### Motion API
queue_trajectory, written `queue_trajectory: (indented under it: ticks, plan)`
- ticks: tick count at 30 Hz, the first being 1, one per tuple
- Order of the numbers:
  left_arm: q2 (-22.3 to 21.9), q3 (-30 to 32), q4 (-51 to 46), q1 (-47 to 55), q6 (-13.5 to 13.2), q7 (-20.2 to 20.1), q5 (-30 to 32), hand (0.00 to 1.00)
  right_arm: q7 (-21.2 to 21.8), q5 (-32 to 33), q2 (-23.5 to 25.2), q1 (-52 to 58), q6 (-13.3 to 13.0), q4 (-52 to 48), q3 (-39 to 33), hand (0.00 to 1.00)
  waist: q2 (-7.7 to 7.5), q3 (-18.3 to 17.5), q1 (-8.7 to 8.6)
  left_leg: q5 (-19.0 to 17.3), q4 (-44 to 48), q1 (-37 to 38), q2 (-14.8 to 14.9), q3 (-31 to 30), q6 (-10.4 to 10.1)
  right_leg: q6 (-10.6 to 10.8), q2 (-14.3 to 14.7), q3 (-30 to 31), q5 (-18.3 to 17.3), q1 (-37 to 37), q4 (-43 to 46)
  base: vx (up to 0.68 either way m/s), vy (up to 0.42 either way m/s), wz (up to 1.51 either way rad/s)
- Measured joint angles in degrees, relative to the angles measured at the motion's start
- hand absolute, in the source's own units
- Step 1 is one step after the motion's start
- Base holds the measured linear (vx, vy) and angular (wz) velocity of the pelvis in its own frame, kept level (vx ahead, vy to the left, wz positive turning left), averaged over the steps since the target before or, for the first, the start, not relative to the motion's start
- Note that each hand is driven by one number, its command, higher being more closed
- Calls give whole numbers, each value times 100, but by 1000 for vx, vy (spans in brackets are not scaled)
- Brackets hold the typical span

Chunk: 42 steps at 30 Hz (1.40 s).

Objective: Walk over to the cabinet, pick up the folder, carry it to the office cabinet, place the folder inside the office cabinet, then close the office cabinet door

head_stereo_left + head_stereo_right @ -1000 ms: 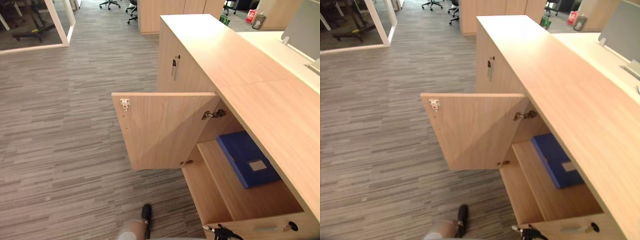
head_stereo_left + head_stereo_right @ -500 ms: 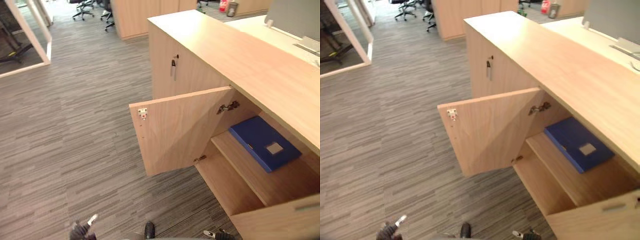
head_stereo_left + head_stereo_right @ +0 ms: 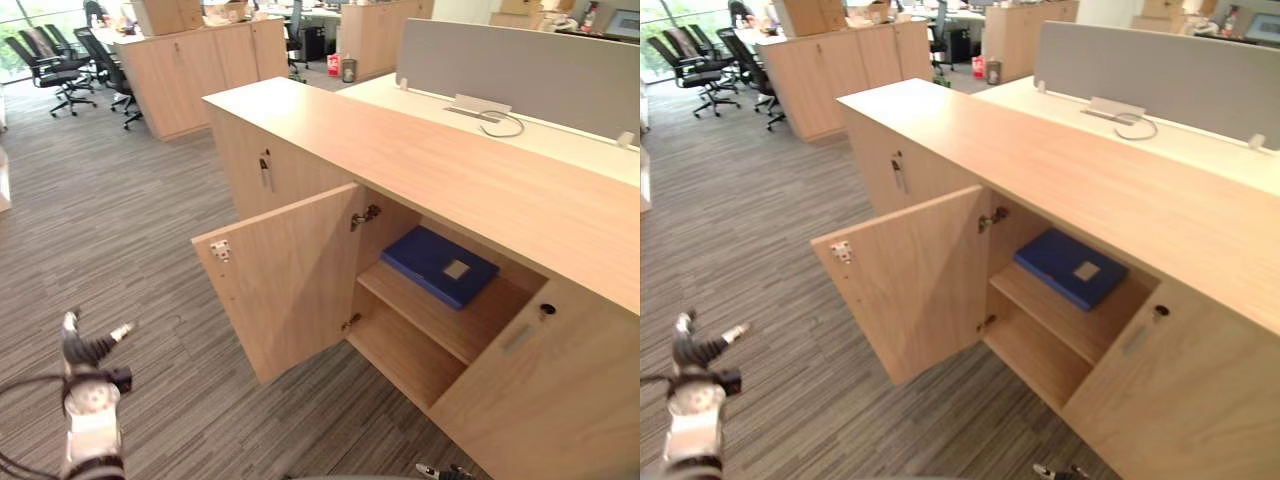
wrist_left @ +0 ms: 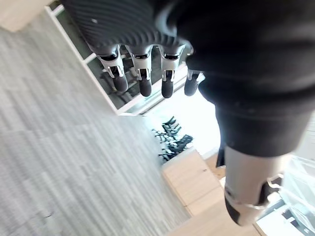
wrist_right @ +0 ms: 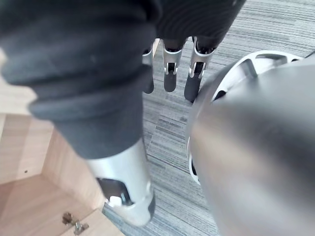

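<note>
Eyes: folder (image 3: 440, 264) on cabinet shelf (image 3: 465, 325). Wrists: L hand (image 4: 145, 81), R hand (image 5: 170, 73) slack.

Cannot make out any text, number or sign. Pale label (image 3: 457, 269) on the blue folder (image 3: 428, 256), on the upper shelf of the open cabinet (image 3: 400, 150): too small to read, blank to the eye.
</note>
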Motion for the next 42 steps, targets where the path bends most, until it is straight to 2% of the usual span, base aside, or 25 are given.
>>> queue_trajectory:
  ticks: [2,4,5,7,12,16,22,27,30,33,37,40,42]
  plan:
    - [-22,-223,-49,-185,31,-46,94,0,33,9,21,42,34,-52,-227,0,-5,-4,-18,-5,0,177,110,360,-50,-38,4,-218,228,125,-61,-77,28,-78]
    - [-106,-482,-45,-319,30,-124,44,0,49,23,20,68,43,-51,-368,0,-14,-31,-50,-24,0,252,148,506,-82,-32,34,-221,269,141,-75,-61,33,-48]
    - [-176,-610,17,-475,30,-185,-151,0,51,108,22,66,84,-63,-492,0,-30,-40,-119,-28,1,297,164,587,-100,-26,39,-221,278,134,-60,-33,34,-38]
    - [-228,-661,337,-843,30,-240,-429,0,75,161,26,108,176,-105,-723,0,-56,-46,-202,-14,2,392,207,750,-158,-14,58,-218,289,133,-33,-12,37,-38]
    - [-186,-639,776,-1335,91,-227,-732,0,154,372,35,547,304,-105,-1373,0,-106,-72,-234,-49,25,581,248,942,-197,25,101,-204,315,153,14,9,33,-20]
    - [-72,-692,958,-1427,154,-232,-456,0,193,377,21,676,375,-157,-1621,0,-178,-70,-227,-132,2,728,271,1083,-245,38,108,-146,325,177,15,-23,21,-16]
    - [86,-1219,1165,-1613,265,-217,-136,0,247,608,-68,650,415,-279,-1835,0,-293,-110,-125,-203,-1,754,272,1149,-203,-10,151,-150,399,237,-110,-12,6,-1]
    - [49,-1568,1376,-1695,213,-144,9,0,257,633,-203,553,418,-390,-2028,0,-352,-166,-3,-217,-2,768,235,1153,-187,29,133,-146,470,281,-160,0,0,0]
    - [-87,-1602,1343,-1591,20,-121,93,0,259,617,-266,426,426,-403,-2059,0,-359,-170,39,-217,-1,782,224,1155,-187,35,122,-149,497,315,-182,-3,4,1]
    - [-134,-1921,952,-1216,-116,-74,97,0,259,573,-281,365,473,-595,-2076,0,-363,-175,98,-217,-1,775,219,1180,-187,38,85,-191,498,328,-160,-13,2,7]
    - [-136,-2701,-529,-101,-370,-137,-395,0,253,541,-306,272,500,-969,-2206,0,-386,-191,345,-214,0,771,172,1179,-186,93,10,-245,506,357,-186,-5,2,8]
    - [-156,-3123,-1967,967,-563,-578,-999,0,326,302,-333,207,473,-1212,-2211,0,-491,-214,423,-197,0,747,142,1174,-163,205,-36,-361,552,432,-261,2,1,17]
    - [-132,-3611,-2985,1654,-647,-1125,-1630,0,380,85,-399,206,473,-1266,-2213,0,-621,-207,513,-199,-3,694,124,1169,-160,256,-79,-446,532,471,-288,-20,-15,20]
